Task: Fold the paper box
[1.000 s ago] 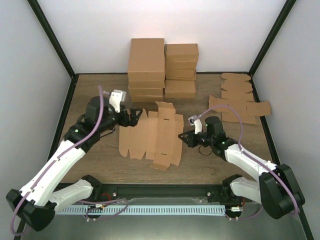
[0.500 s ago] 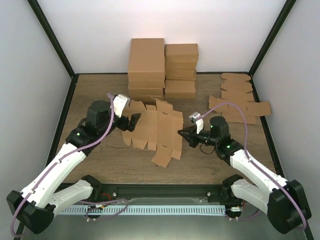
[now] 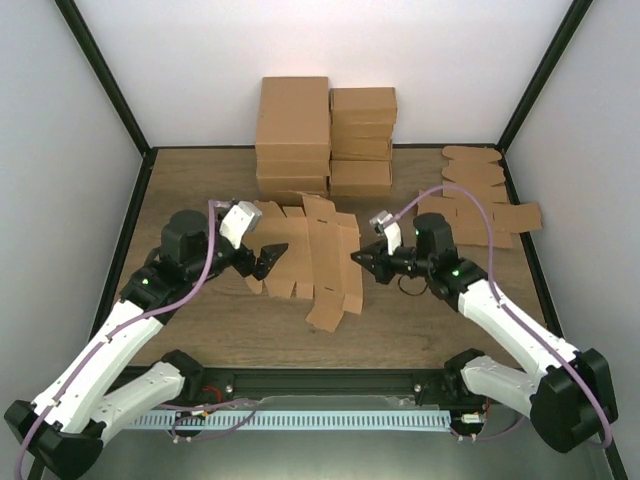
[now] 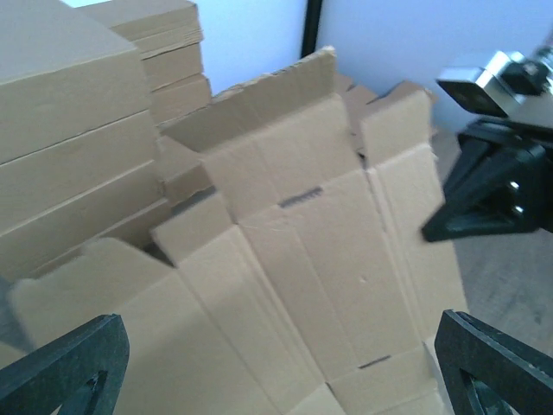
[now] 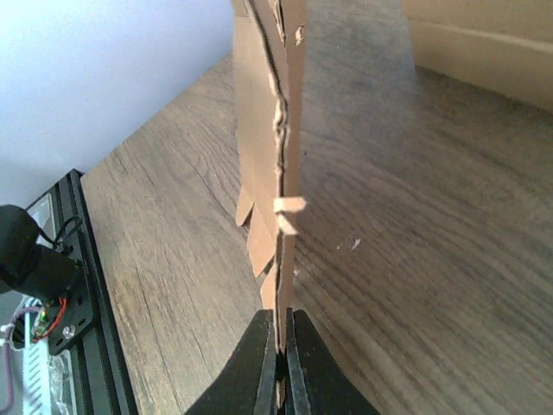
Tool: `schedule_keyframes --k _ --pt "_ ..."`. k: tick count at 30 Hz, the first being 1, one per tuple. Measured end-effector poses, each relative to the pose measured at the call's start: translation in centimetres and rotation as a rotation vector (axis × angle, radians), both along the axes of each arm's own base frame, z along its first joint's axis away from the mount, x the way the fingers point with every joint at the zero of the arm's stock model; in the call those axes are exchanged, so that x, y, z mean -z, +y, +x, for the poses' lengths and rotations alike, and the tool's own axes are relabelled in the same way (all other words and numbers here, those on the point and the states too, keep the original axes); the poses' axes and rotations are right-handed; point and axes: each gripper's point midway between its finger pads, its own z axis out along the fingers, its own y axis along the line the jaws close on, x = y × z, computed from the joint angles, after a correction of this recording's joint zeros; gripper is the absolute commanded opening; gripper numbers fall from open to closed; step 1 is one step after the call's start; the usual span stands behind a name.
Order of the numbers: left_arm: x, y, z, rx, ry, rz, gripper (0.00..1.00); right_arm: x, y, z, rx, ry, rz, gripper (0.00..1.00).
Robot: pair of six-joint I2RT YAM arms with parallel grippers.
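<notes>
At the middle of the bench (image 3: 420,325), the paper box (image 3: 312,262) sat as an unfolded die-cut blank, flaps and rounded tabs fanned out. Its far flaps were just in front of the stacked cartons (image 3: 325,130).

Right pincer (image 3: 358,258) was pinching the blank's right edge. In the right wrist view the cardboard (image 5: 268,130) showed edge-on and ran straight down into the pincer (image 5: 278,359), with both fingers (image 5: 262,346) pressed together on it.

Left pincer (image 3: 262,258) was spread wide at the blank's left edge. In the left wrist view its two fingertips (image 4: 69,363) sat at the frame's bottom corners with the blank (image 4: 328,259) filling the space ahead (couldn't tell whether either tip touched the cardboard). The same view caught the right pincer (image 4: 492,190) on the opposite side of the sheet and the cartons (image 4: 69,112) off to the left.

The blank looked creased along its score lines, not fully flat. Spare flat blanks (image 3: 480,195) lay at the bench's far right, well apart from the one being handled.
</notes>
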Motion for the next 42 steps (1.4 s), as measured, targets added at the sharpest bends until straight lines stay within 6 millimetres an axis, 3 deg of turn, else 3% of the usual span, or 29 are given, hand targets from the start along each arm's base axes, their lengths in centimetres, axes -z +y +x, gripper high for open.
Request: schedule_keyframes --k 7,15,22,31,34,38,42 --pt "-0.6 -1.0 -0.7 0.059 0.011 -0.048 1.00 -3.5 0.4 0.8 -0.006 0.034 -0.029 0.01" --pt "-0.5 -0.8 -0.3 0.011 0.060 -0.094 1.00 -3.2 -0.1 3.0 0.039 0.130 -0.198 0.02" --pt "2.1 -0.7 -0.1 -0.008 0.126 -0.069 1.00 0.2 -1.6 5.2 0.089 0.213 -0.414 0.01" --pt "3.1 -0.5 0.1 -0.026 0.142 -0.050 1.00 5.3 -3.8 8.5 0.180 0.214 -0.702 0.01" --pt "3.6 -0.5 0.1 -0.026 0.153 -0.044 1.00 7.5 -2.6 8.9 0.119 0.155 -0.811 0.01" --pt "3.6 -0.6 -0.1 -0.019 0.154 -0.054 1.00 11.2 0.9 7.1 -0.061 0.064 -0.981 0.01" --pt "2.5 0.1 -0.7 -0.040 0.133 -0.091 1.00 12.3 4.1 5.8 -0.190 -0.072 -1.069 0.01"
